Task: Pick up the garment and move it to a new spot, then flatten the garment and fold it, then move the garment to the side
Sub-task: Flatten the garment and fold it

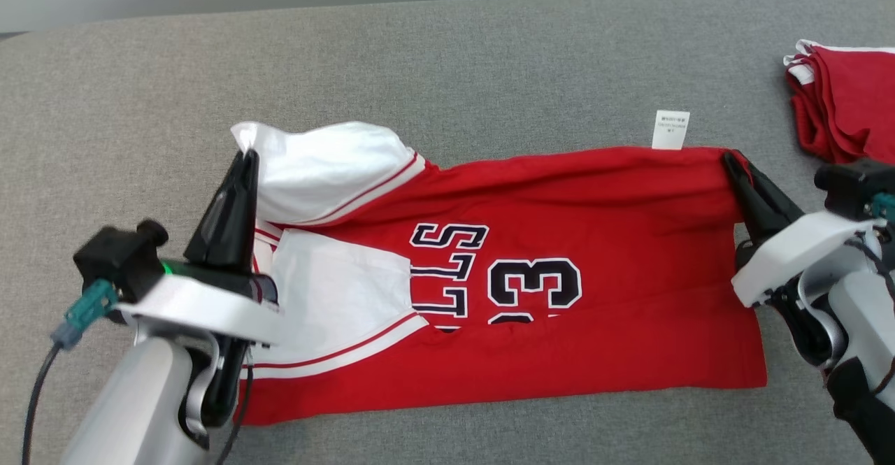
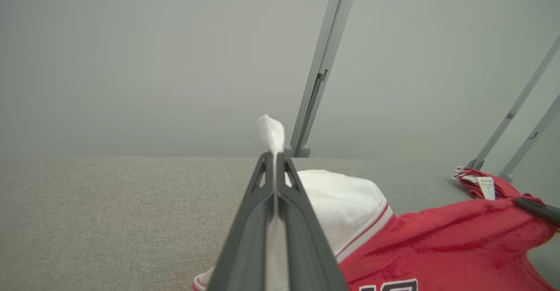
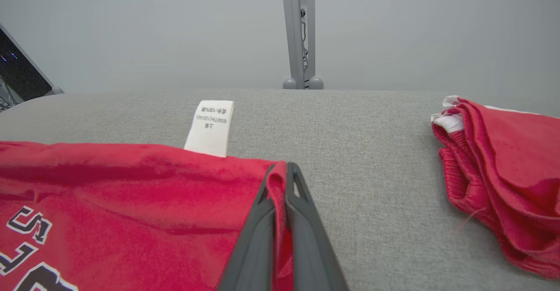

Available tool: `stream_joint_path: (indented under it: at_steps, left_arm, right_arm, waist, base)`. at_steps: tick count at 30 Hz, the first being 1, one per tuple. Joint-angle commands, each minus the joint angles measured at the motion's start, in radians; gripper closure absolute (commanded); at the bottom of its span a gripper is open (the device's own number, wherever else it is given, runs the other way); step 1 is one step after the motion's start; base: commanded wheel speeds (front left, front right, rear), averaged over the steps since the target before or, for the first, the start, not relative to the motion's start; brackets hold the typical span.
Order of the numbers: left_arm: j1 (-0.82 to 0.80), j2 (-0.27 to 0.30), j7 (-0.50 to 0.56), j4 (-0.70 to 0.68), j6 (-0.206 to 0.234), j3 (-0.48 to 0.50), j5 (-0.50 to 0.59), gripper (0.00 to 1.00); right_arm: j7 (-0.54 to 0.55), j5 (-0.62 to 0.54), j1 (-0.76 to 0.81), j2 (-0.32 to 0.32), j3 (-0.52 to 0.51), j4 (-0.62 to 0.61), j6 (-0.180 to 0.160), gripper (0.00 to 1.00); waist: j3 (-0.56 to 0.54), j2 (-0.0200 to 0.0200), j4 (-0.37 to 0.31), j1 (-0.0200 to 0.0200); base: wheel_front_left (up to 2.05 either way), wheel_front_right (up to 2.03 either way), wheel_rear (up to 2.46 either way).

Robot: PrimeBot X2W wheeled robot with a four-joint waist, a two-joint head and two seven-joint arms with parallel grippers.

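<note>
Jersey (image 1: 559,241) lies stretched on the grey worktop (image 1: 447,66) between our pincers: left pincer (image 1: 246,161) clamped on a white sleeve corner, right pincer (image 1: 731,161) on the red hem corner. We judge this the folding step; next, both corners should lift together.

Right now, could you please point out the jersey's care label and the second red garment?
care label (image 1: 671,130): head view, middle of the white tag.
second red garment (image 1: 853,101): head view, its red top layer.

The left gripper (image 1: 246,157) is clamped tight, its pale forearm trailing behind it. The right gripper (image 1: 731,159) is closed too. Each pinches the garment (image 1: 615,227) at its fingertips.
</note>
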Motion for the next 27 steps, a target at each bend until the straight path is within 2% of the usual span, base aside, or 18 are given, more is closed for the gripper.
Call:
stream_joint_path:
  at_steps: [1, 6, 11, 12, 13, 15, 16, 17, 18, 19, 20, 21, 22, 27]
  left_arm:
    - [0.044, 0.005, -0.002, -0.035, 0.016, 0.007, -0.013, 1.0]
    - [0.192, 0.0, 0.0, -0.133, 0.054, 0.009, -0.04, 1.0]
    - [0.267, -0.014, 0.003, -0.153, 0.072, 0.005, -0.064, 1.0]
    - [0.28, -0.017, 0.003, -0.152, 0.072, 0.005, -0.067, 1.0]
    - [0.289, -0.019, 0.002, -0.15, 0.075, 0.006, -0.07, 1.0]
    - [0.307, -0.03, 0.0, -0.144, 0.077, 0.015, -0.079, 1.0]
    - [0.314, -0.037, -0.002, -0.143, 0.077, 0.022, -0.084, 1.0]
    - [0.32, -0.042, -0.002, -0.143, 0.075, 0.029, -0.087, 0.92]
    - [0.328, -0.047, -0.004, -0.146, 0.072, 0.033, -0.085, 0.71]
    - [0.338, -0.052, -0.004, -0.15, 0.07, 0.039, -0.086, 0.58]
    - [0.349, -0.055, -0.004, -0.153, 0.069, 0.045, -0.085, 0.36]
    - [0.36, -0.058, -0.004, -0.158, 0.066, 0.05, -0.081, 0.06]
    - [0.372, -0.064, -0.005, -0.162, 0.064, 0.057, -0.08, 0.0]
    - [0.445, -0.084, -0.005, -0.206, 0.057, 0.1, -0.067, 0.0]
  right_arm:
    - [-0.012, -0.011, 0.037, -0.004, -0.013, -0.018, 0.0, 1.0]
    - [-0.023, -0.031, 0.154, 0.013, -0.068, -0.085, 0.0, 1.0]
    - [-0.011, -0.05, 0.229, 0.035, -0.108, -0.118, 0.0, 1.0]
    - [-0.009, -0.059, 0.244, 0.039, -0.116, -0.127, 0.0, 0.97]
    - [-0.008, -0.068, 0.257, 0.043, -0.126, -0.134, 0.0, 0.81]
    - [-0.007, -0.088, 0.286, 0.047, -0.145, -0.149, 0.0, 0.57]
    - [-0.008, -0.097, 0.299, 0.051, -0.157, -0.158, 0.0, 0.34]
    - [-0.009, -0.106, 0.314, 0.055, -0.168, -0.167, 0.0, 0.0]
    - [-0.01, -0.116, 0.33, 0.058, -0.181, -0.179, 0.0, 0.0]
    - [-0.011, -0.126, 0.347, 0.062, -0.195, -0.191, 0.0, 0.0]
    - [-0.011, -0.136, 0.366, 0.065, -0.207, -0.205, 0.0, 0.0]
    - [-0.009, -0.143, 0.384, 0.069, -0.22, -0.218, 0.0, 0.0]
    - [-0.006, -0.15, 0.402, 0.073, -0.231, -0.232, 0.0, 0.0]
    - [0.014, -0.182, 0.492, 0.092, -0.307, -0.308, 0.0, 0.0]
  waist:
    - [-0.009, -0.0001, 0.002, 0.0]
    - [-0.026, -0.0001, 0.005, 0.0]
    - [-0.038, -0.0001, 0.007, 0.0]
    - [-0.04, -0.0001, 0.008, 0.0]
    - [-0.042, -0.0001, 0.009, 0.0]
    - [-0.046, -0.0001, 0.009, 0.0]
    - [-0.047, -0.0001, 0.009, 0.0]
    - [-0.049, -0.0001, 0.009, 0.0]
    - [-0.051, -0.0001, 0.009, 0.0]
    - [-0.053, -0.0001, 0.009, 0.0]
    - [-0.054, -0.0001, 0.008, 0.0]
    - [-0.056, -0.0001, 0.007, 0.0]
    - [-0.057, -0.0001, 0.006, 0.0]
    - [-0.062, -0.0001, -0.005, 0.0]
  base:
    - [0.0, 0.0, 0.0]
    - [0.0, 0.0, 0.0]
    - [0.0, 0.0, 0.0]
    - [0.0, 0.0, 0.0]
    - [0.0, 0.0, 0.0]
    - [0.0, 0.0, 0.0]
    - [0.0, 0.0, 0.0]
    - [0.0, 0.0, 0.0]
    - [0.0, 0.0, 0.0]
    - [0.0, 0.0, 0.0]
    - [0.0, 0.0, 0.0]
    - [0.0, 0.0, 0.0]
    - [0.0, 0.0, 0.0]
    - [0.0, 0.0, 0.0]
